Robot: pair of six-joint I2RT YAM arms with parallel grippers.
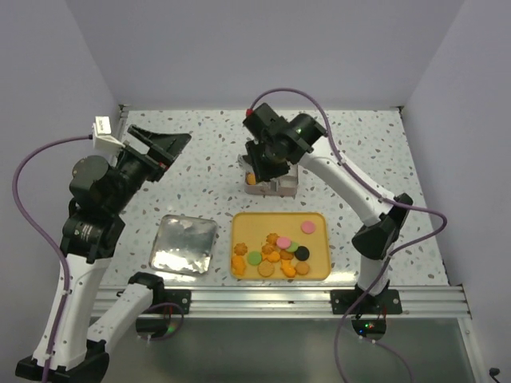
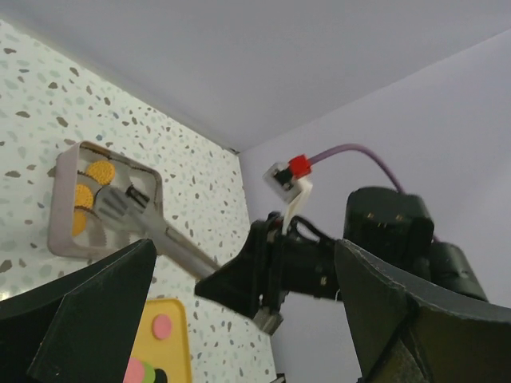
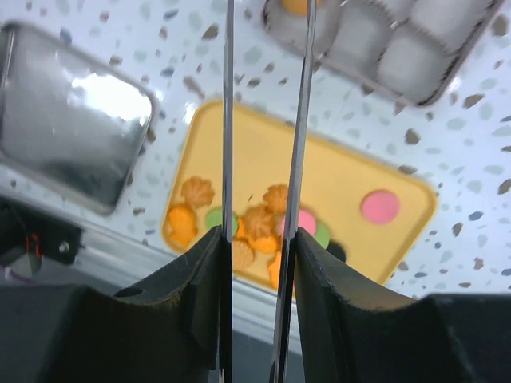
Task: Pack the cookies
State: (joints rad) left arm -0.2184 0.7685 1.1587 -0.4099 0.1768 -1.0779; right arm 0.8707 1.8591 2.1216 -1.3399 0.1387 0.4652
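The cookies lie heaped on a yellow tray: orange flower shapes with green, pink and black discs. My right gripper is shut on a pair of metal tongs, whose tips are in the air above a grey divided box. Orange cookies sit in that box. Whether the tips hold one is hidden. My left gripper hangs open and empty, raised over the table's far left.
A shiny metal lid lies left of the yellow tray. The aluminium rail runs along the near edge. Purple walls close in the table on three sides.
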